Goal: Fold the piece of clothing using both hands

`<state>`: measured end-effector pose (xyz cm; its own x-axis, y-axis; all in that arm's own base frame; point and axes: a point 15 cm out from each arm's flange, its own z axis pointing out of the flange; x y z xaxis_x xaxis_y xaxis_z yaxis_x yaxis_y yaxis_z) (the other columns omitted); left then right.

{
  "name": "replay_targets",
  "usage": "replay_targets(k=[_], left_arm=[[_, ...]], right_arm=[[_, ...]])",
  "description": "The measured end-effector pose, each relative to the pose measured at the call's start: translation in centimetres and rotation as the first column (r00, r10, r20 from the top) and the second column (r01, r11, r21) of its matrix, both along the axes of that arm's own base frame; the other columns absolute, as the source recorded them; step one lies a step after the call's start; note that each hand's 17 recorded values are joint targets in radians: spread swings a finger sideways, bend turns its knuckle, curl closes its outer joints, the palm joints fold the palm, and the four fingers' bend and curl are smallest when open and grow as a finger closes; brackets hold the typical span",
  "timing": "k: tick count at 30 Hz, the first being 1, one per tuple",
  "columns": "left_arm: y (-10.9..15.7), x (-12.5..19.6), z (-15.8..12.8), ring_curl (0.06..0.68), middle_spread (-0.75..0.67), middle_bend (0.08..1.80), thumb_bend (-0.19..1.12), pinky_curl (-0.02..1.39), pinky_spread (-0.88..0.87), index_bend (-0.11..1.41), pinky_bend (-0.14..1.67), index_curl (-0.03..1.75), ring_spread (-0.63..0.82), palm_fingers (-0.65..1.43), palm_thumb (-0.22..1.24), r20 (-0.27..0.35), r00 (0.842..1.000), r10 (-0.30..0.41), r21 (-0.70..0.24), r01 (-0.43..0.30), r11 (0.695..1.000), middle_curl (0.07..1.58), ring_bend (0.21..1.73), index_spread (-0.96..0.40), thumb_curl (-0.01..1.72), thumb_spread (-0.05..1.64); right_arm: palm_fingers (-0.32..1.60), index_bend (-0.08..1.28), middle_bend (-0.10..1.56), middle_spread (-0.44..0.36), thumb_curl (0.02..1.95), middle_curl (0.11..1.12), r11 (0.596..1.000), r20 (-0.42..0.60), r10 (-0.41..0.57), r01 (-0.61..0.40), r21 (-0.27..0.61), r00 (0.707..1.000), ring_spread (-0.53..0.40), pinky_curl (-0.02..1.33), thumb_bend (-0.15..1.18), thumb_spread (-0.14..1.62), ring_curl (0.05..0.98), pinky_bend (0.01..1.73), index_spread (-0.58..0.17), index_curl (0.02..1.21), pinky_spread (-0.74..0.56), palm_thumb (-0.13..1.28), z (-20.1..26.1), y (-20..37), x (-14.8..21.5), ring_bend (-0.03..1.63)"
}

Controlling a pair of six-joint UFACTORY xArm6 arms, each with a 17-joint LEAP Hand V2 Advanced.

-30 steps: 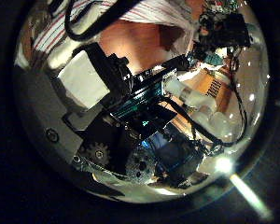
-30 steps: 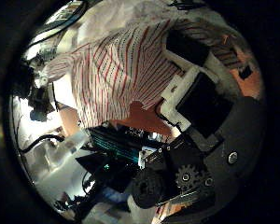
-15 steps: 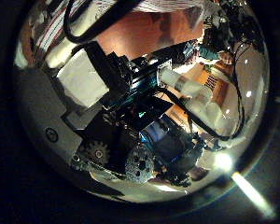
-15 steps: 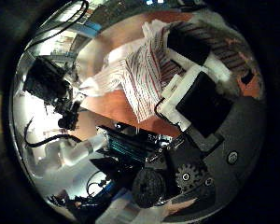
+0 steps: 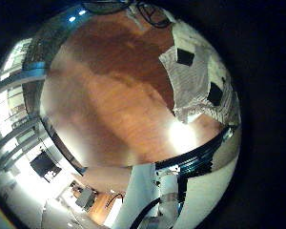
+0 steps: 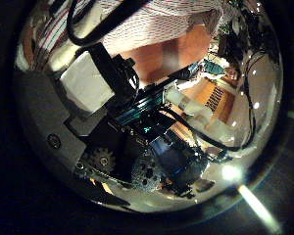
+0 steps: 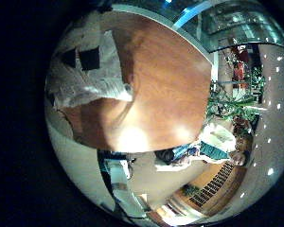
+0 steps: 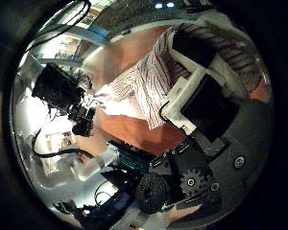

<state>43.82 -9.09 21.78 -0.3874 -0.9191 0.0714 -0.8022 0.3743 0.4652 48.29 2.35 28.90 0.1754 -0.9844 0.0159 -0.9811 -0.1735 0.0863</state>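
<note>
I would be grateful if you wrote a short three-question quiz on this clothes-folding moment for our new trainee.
1. True or false: the striped garment lies flat and untouched on the wooden table.
2. What pattern does the garment show in the right thumb side palm view? A) stripes B) dots C) plain black
3. Fill in: in the right thumb side palm view, the right hand has its fingers ____ the cloth.

Key: 1 false, since part of it is lifted at the right hand. 2 A. 3 curled on.
</note>
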Motion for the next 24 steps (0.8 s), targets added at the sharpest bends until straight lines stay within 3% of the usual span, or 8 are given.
replay_targets(k=[8, 11, 13, 15, 16, 18, 24], left_arm=[[0.7, 3.3, -4.8, 0.491, -0.60, 0.86, -0.02, 0.66, -0.68, 0.20, 0.38, 1.27, -0.54, 0.77, 0.73, -0.039, 0.998, 0.042, 0.004, -0.042, 0.999, 0.90, 1.00, -0.69, 0.42, 1.18], [1.0, 4.0, -5.7, 0.485, -0.58, 0.80, -0.02, 0.70, -0.64, 0.18, 0.40, 1.26, -0.52, 0.61, 0.71, -0.044, 0.997, 0.065, -0.010, -0.065, 0.998, 0.90, 0.94, -0.66, 0.42, 1.18], [1.1, 4.6, -5.9, 0.478, -0.57, 0.77, -0.02, 0.71, -0.62, 0.19, 0.41, 1.24, -0.51, 0.58, 0.70, -0.036, 0.996, 0.082, -0.020, -0.083, 0.996, 0.89, 0.93, -0.65, 0.42, 1.18], [1.6, 5.2, -6.0, 0.472, -0.56, 0.74, -0.02, 0.72, -0.59, 0.18, 0.41, 1.23, -0.49, 0.56, 0.69, -0.025, 0.994, 0.110, -0.023, -0.111, 0.994, 0.89, 0.92, -0.63, 0.42, 1.18], [1.9, 5.5, -6.2, 0.472, -0.55, 0.73, -0.02, 0.72, -0.58, 0.19, 0.41, 1.23, -0.49, 0.55, 0.69, -0.018, 0.992, 0.128, -0.023, -0.128, 0.991, 0.88, 0.92, -0.62, 0.42, 1.18], [2.3, 6.2, -6.3, 0.480, -0.53, 0.68, -0.02, 0.74, -0.56, 0.16, 0.44, 1.21, -0.47, 0.49, 0.69, 0.008, 0.989, 0.150, -0.024, -0.150, 0.988, 0.88, 0.93, -0.59, 0.42, 1.18], [4.1, 7.6, -5.5, 0.508, -0.34, 0.39, -0.03, 0.79, -0.45, 0.15, 0.52, 1.11, -0.38, 0.25, 0.63, 0.061, 0.975, 0.215, -0.041, -0.213, 0.976, 0.83, 0.99, -0.46, 0.41, 1.17]], right_arm=[[1.02, 0.89, 1.11, -0.223, 0.64, 0.94, 0.999, -0.112, -0.025, 0.022, -0.027, 0.993, -0.227, 0.67, -0.03, 1.18, 0.682, 1.29, -0.339, 0.95, -0.27, 0.91, -5.6, 0.1, 4.2, 1.33], [0.78, 0.68, 1.01, -0.239, 0.60, 0.89, 0.999, -0.145, -0.034, 0.030, -0.032, 0.989, -0.241, 0.66, -0.04, 1.19, 0.678, 1.26, -0.358, 0.92, -0.35, 0.84, -6.9, -0.2, 5.0, 1.34], [0.47, 0.44, 0.91, -0.246, 0.58, 0.85, 0.998, -0.147, -0.049, 0.045, -0.032, 0.988, -0.261, 0.66, -0.03, 1.20, 0.671, 1.26, -0.371, 0.86, -0.41, 0.79, -7.3, -0.9, 5.2, 1.34], [0.24, 0.35, 0.83, -0.232, 0.56, 0.81, 0.998, -0.139, -0.067, 0.064, -0.029, 0.988, -0.261, 0.63, -0.03, 1.22, 0.641, 1.20, -0.395, 0.79, -0.38, 0.76, -7.2, -1.8, 5.4, 1.26], [0.05, 0.38, 0.78, -0.215, 0.55, 0.79, 0.997, -0.136, -0.076, 0.073, -0.025, 0.988, -0.221, 0.63, -0.03, 1.23, 0.618, 1.11, -0.408, 0.77, -0.28, 0.74, -7.0, -2.2, 5.5, 1.15], [-0.03, 0.35, 0.67, -0.202, 0.53, 0.72, 0.995, -0.127, -0.099, 0.097, -0.018, 0.987, -0.153, 0.57, -0.03, 1.24, 0.547, 1.04, -0.432, 0.69, -0.12, 0.71, -6.6, -3.6, 5.6, 1.02], [0.03, 0.28, 0.52, -0.143, 0.47, 0.59, 0.985, -0.069, -0.175, 0.175, -0.008, 0.982, -0.050, 0.46, -0.02, 1.28, 0.440, 0.89, -0.436, 0.57, 0.20, 0.63, -3.4, -8.2, 5.4, 0.89]])
